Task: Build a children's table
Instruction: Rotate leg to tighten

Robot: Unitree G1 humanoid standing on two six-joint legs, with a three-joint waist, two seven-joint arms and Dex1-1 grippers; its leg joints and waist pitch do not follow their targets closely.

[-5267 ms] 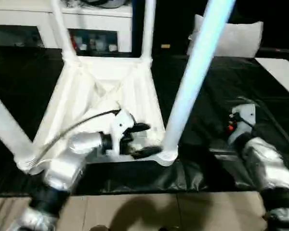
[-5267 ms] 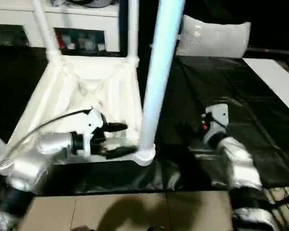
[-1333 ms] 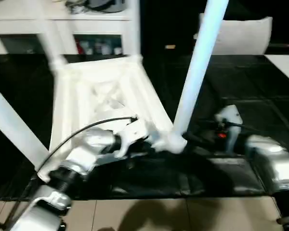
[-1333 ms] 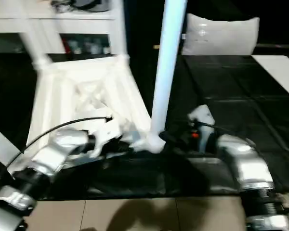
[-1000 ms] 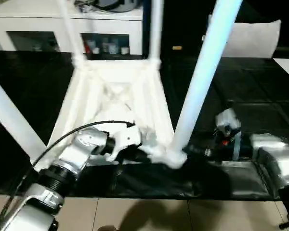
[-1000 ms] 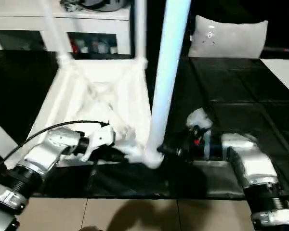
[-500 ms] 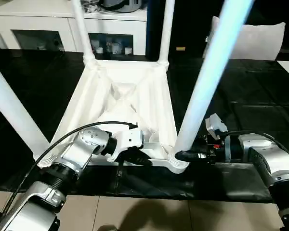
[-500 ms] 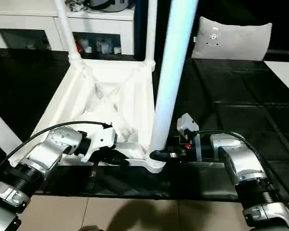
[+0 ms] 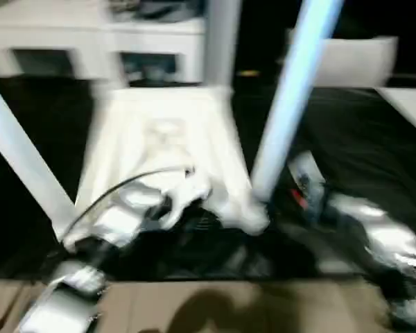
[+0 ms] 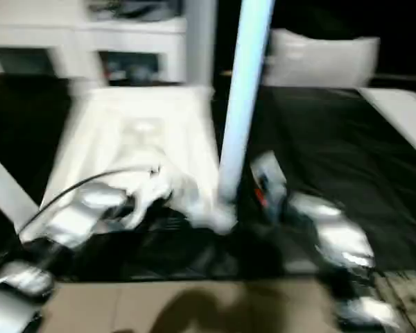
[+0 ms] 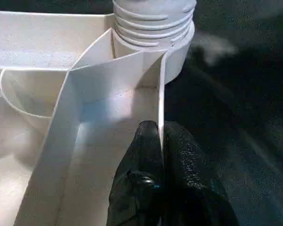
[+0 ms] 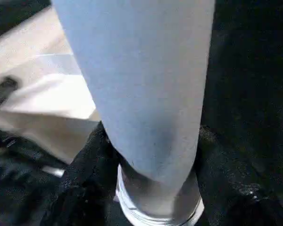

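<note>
The children's table [image 9: 163,149] lies upside down on the black tabletop [image 9: 374,146], close to the near edge, with its legs pointing up and its ribbed underside open to view. It is all white plastic: a rectangular top with thin upright ribs crossing the hollow underside and a round ridged socket at the corner. The near right leg [image 9: 295,97] rises from its socket [image 11: 153,23] as a long smooth tube, and the near left leg [image 9: 24,166] slants up at the left. The left claw [image 11: 161,160] is pressed together on a thin rib [image 11: 160,108] just beside the near right socket, pinching that wall between its black fingers. The right claw [image 12: 153,155] straddles the base of the near right leg, one finger [image 12: 85,174] on each side of the tube just above the socket collar, apparently closed on it. The piece looks light and stiff, so it should shift or tip easily if pushed on one side. The tube looks smooth and probably slippery, so a hold low near the socket seems soundest. The thin ribs may flex under a hard squeeze.
</note>
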